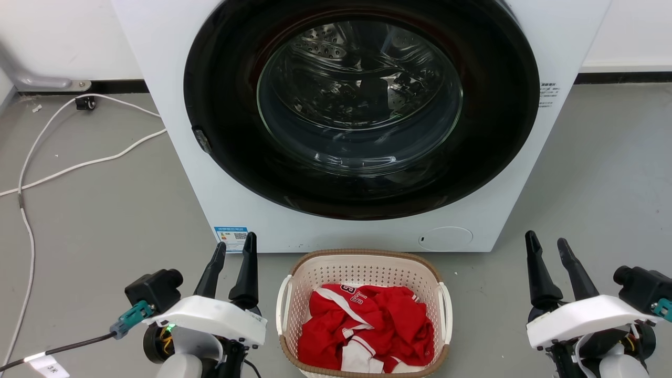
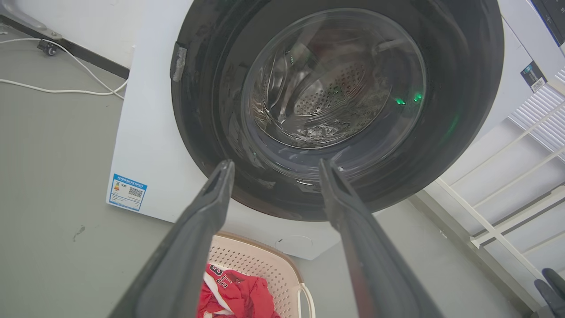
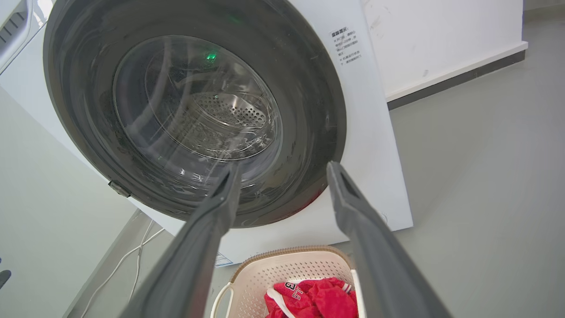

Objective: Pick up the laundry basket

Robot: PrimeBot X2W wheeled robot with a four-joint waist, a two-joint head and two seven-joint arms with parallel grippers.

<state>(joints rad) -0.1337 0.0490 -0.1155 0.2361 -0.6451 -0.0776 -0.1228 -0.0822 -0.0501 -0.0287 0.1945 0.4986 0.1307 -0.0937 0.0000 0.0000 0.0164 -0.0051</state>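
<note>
One white front-loading washing machine (image 1: 173, 157) with a round dark-framed glass door is recorded. One cream-white perforated plastic laundry basket (image 1: 362, 254) with a brown woven-look rim is counted, with two white side handles (image 1: 284, 304). One heap of red cloth (image 1: 367, 325) with white trim is noted; the number of garments cannot be told. Two grippers are counted, the left gripper (image 1: 235, 240) and the right gripper (image 1: 547, 238), each with two long dark fingers (image 1: 245, 268). One blue-bordered sticker (image 1: 231, 239) is logged.

Laundry basket (image 1: 362, 255) on the floor (image 1: 105, 220), washing machine (image 1: 173, 105) just behind it, garment (image 1: 378, 320) inside it, left gripper (image 1: 235, 242) near its left side, right gripper (image 1: 546, 239) farther off its right side, cable (image 1: 79, 167) well to its left
</note>
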